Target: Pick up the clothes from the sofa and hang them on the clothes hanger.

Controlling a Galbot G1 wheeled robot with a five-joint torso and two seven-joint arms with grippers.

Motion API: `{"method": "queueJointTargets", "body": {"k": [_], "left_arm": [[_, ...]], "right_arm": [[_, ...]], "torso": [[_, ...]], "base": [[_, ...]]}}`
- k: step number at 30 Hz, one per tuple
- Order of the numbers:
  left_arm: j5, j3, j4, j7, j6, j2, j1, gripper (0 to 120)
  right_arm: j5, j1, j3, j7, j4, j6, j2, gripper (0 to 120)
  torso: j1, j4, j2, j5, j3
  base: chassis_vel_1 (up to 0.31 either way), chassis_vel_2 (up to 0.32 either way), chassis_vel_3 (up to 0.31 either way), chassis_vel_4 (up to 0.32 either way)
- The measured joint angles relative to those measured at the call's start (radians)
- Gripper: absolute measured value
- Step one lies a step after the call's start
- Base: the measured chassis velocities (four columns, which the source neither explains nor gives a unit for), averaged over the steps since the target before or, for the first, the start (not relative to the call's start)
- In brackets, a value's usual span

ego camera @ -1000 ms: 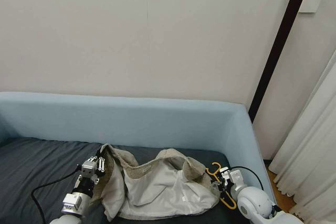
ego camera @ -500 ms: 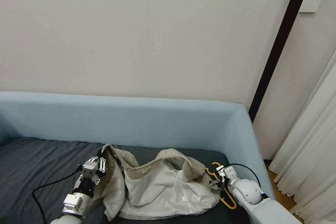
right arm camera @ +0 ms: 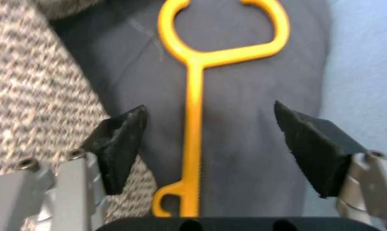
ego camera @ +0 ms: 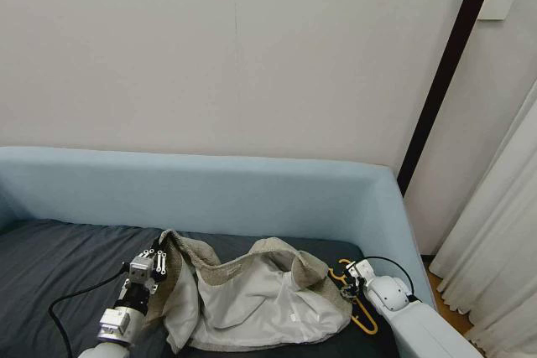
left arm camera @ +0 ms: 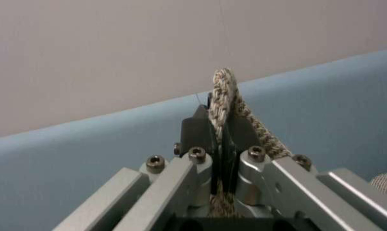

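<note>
A beige tweed jacket (ego camera: 252, 291) with a pale lining lies spread on the dark sofa seat (ego camera: 50, 257). My left gripper (ego camera: 159, 259) is shut on the jacket's left edge; the pinched tweed hem (left arm camera: 224, 103) stands up between the fingers. An orange hanger (ego camera: 357, 295) lies on the seat by the jacket's right side. My right gripper (ego camera: 348, 284) hovers over it, open. The hanger's straight bar (right arm camera: 193, 144) runs between the two black pads (right arm camera: 122, 144), its hook (right arm camera: 222, 29) beyond them.
The sofa's light blue backrest (ego camera: 210, 190) runs behind the jacket, and its right arm (ego camera: 394, 224) stands close to the hanger. A black cable (ego camera: 75, 299) trails along my left arm. A dark door frame (ego camera: 445, 64) and white curtains (ego camera: 495, 241) stand at the right.
My right arm has stretched forward and lowered, so its gripper now sits over the hanger. My left gripper holds the jacket's edge in nearly the same place.
</note>
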Motion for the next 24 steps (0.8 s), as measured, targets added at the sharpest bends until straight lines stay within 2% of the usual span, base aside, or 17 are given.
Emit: {"method": "queueJointTargets", "body": {"k": [4,5,9,11,14,15,19,21,24], "left_arm": [[-0.001,0.008,0.009,-0.003,0.002,-0.002,-0.009,0],[-0.001,0.008,0.009,-0.003,0.002,-0.002,-0.009,0],[-0.004,0.013,0.018,-0.007,0.003,-0.003,-0.016,0],[-0.004,0.013,0.019,-0.007,0.003,-0.003,-0.017,0],[-0.007,0.019,0.026,-0.008,0.003,-0.003,-0.022,0],[-0.007,0.019,0.026,-0.008,0.003,-0.003,-0.022,0],[-0.01,0.025,0.029,-0.009,0.004,-0.002,-0.028,0],[-0.011,0.027,0.03,-0.009,0.005,-0.002,-0.03,0],[-0.013,0.032,0.03,-0.009,0.006,-0.002,-0.034,0]], "right_arm": [[-0.057,0.005,0.008,-0.057,-0.028,-0.012,0.011,56],[-0.057,0.005,0.008,-0.057,-0.028,-0.012,0.011,56],[-0.098,0.021,0.017,-0.089,-0.066,-0.012,0.022,39],[-0.1,0.022,0.018,-0.091,-0.069,-0.012,0.024,38],[-0.117,0.029,0.025,-0.103,-0.087,-0.015,0.03,22],[-0.117,0.029,0.025,-0.103,-0.087,-0.015,0.03,22],[-0.127,0.03,0.026,-0.107,-0.089,-0.025,0.031,4],[-0.128,0.03,0.026,-0.093,-0.087,-0.024,0.03,4],[-0.091,0.028,0.018,0.059,-0.075,0.006,0.03,4]], "torso": [[0.0,0.0001,0.0,0.0,0.0],[0.0,0.0001,0.0,0.0,0.0],[0.0,0.0003,0.0,0.0,0.0],[0.0,0.0003,0.0,0.0001,0.0],[0.0,0.0003,0.0,0.0001,0.0],[0.0,0.0003,0.0,0.0001,0.0],[0.0,0.0002,0.0,0.0001,0.0],[0.0,0.0,0.0,0.0001,0.0],[0.0,-0.0004,0.0,0.0,0.0]], "base": [[0.0,0.0,0.0,0.0],[0.0,0.0,0.0,0.0],[0.0,0.0,0.0,0.0],[0.0,0.0,0.0,0.0],[0.0,0.0,0.0,0.0],[0.0,0.0,0.0,0.0],[0.0,0.0,0.0,0.0],[0.0,0.0,0.0,0.0],[0.0,0.0,0.0,0.0]]}}
